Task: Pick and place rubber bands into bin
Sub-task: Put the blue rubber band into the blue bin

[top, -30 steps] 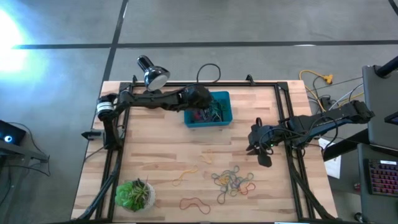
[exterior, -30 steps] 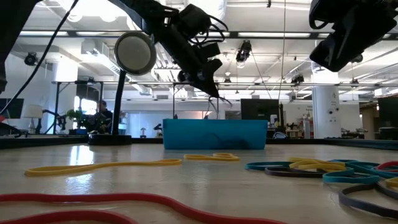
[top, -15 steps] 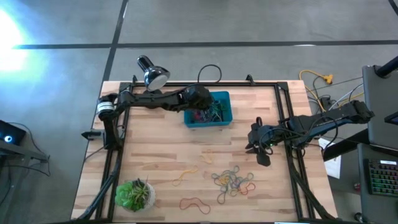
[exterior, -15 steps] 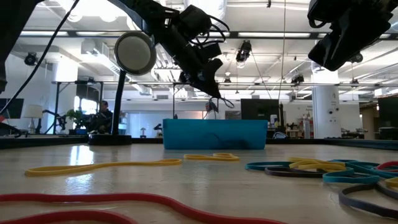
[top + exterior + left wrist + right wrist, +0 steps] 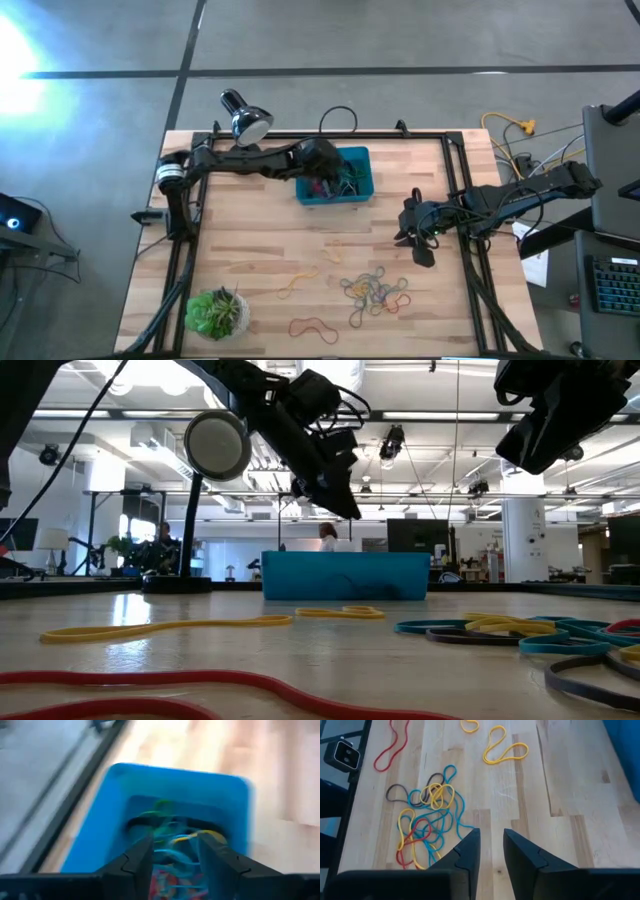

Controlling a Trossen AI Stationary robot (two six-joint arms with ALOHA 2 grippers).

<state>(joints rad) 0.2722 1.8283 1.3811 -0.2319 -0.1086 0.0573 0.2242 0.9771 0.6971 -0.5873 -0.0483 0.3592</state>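
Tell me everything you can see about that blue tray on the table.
The bin is a small, shallow, rectangular tray of teal-blue plastic with low walls and rounded corners. It sits flat on the far middle of the wooden table, near the lamp. Inside lies a tangle of rubber bands in green, yellow, red and blue. The left gripper hangs above its near-left part, jaws open.

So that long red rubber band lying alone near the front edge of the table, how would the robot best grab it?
Probably from straight above. The red rubber band lies flat on the table as a long, wavy open loop, apart from the tangled pile. The gripper could straddle one strand along a straighter stretch, fingers on either side, and pinch it; the thin, floppy band offers no thicker part.
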